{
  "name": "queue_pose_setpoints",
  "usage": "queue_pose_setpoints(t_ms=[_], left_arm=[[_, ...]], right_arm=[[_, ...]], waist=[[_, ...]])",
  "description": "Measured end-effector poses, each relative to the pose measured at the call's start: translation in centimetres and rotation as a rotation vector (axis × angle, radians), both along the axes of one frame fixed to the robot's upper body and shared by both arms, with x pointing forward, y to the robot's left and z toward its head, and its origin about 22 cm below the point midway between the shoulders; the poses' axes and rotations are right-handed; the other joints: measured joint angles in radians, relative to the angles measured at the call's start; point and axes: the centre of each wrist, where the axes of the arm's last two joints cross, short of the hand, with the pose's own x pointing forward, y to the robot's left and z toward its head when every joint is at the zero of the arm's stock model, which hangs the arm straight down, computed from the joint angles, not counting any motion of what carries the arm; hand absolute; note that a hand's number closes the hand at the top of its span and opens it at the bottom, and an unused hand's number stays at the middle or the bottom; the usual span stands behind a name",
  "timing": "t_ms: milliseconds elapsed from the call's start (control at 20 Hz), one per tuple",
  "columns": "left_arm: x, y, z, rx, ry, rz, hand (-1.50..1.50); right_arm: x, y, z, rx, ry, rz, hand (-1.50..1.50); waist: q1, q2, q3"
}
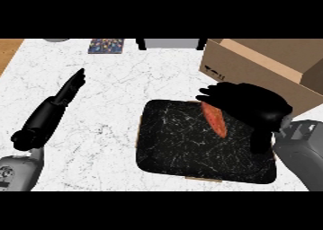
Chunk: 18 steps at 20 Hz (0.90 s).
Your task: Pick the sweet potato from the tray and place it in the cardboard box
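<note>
An orange sweet potato [215,119] lies slantwise on the upper part of the black speckled tray [183,152]. My right hand [253,105] hovers over the tray's upper right corner, its fingers curved toward the sweet potato's upper end and its thumb pointing down beside it. I cannot see whether the fingers close round it. The open cardboard box [257,67] stands just behind the tray at the upper right. My left hand [72,86] rests on the counter at the left, fingers straight, holding nothing.
A white marble counter [110,108] carries everything. A colourful packet [106,45] and a grey object [170,43] sit at the back edge. A wooden strip [4,54] shows at the far left.
</note>
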Motion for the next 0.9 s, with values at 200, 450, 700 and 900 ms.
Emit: queue_pose_setpoints(t_ms=[200,450,700,900], left_arm=[[0.0,-0.3,0.1,-0.004,-0.004,-0.003,0.0],[0.6,0.2,0.1,-0.007,-0.003,-0.006,0.0],[0.5,0.3,0.3,-0.004,-0.004,0.003,0.0],[0.5,-0.7,-0.1,-0.006,-0.001,0.001,0.0]], right_arm=[[0.4,0.6,-1.3,-0.005,-0.014,-0.007,-1.5],[1.1,1.6,-2.8,-0.041,-0.032,-0.014,-1.5],[1.2,1.2,-3.9,-0.065,-0.042,-0.031,-1.5],[2.2,0.9,-5.3,-0.058,-0.028,-0.024,-1.5]], waist=[[0.001,0.0,0.0],[0.002,0.001,0.0],[0.001,0.0,0.0],[0.002,0.001,0.0]])
